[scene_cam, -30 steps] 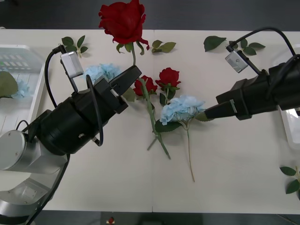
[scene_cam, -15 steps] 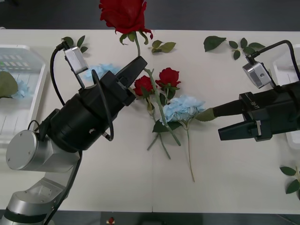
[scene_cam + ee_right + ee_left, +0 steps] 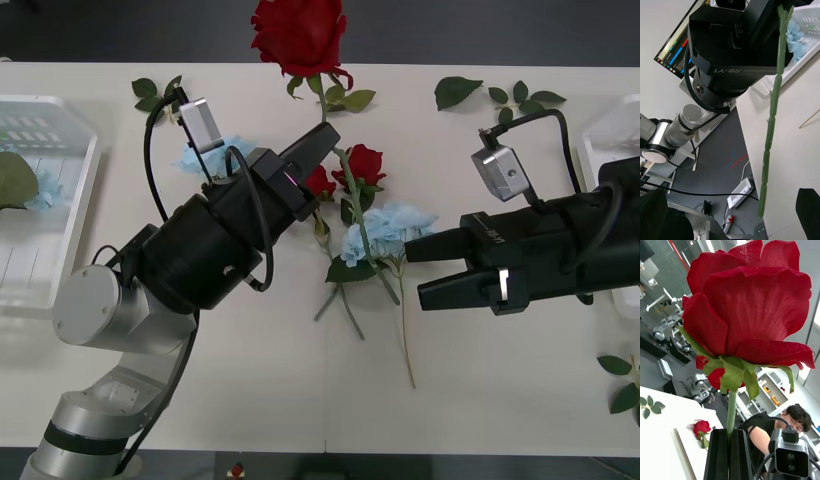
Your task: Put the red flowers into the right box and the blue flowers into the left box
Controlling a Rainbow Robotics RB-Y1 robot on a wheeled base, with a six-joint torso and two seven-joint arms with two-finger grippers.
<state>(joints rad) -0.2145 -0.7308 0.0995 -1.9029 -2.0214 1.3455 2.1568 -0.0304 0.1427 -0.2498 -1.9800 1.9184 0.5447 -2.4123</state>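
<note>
In the left gripper [image 3: 322,150], red rose [image 3: 299,35] stands upright.

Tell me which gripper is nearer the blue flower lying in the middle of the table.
Right. The right gripper, open, sits just beside the blue flower, its upper finger tip almost at the bloom's edge. The left gripper is raised off to the bloom's other side, shut on the red rose stem.

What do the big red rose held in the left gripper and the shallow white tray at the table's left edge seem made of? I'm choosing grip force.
Big red rose: probably woven fabric petals, matte with fine weave; the stem looks like moulded plastic. Shallow white tray: opaque plastic, judging by its ribbed base.
</note>
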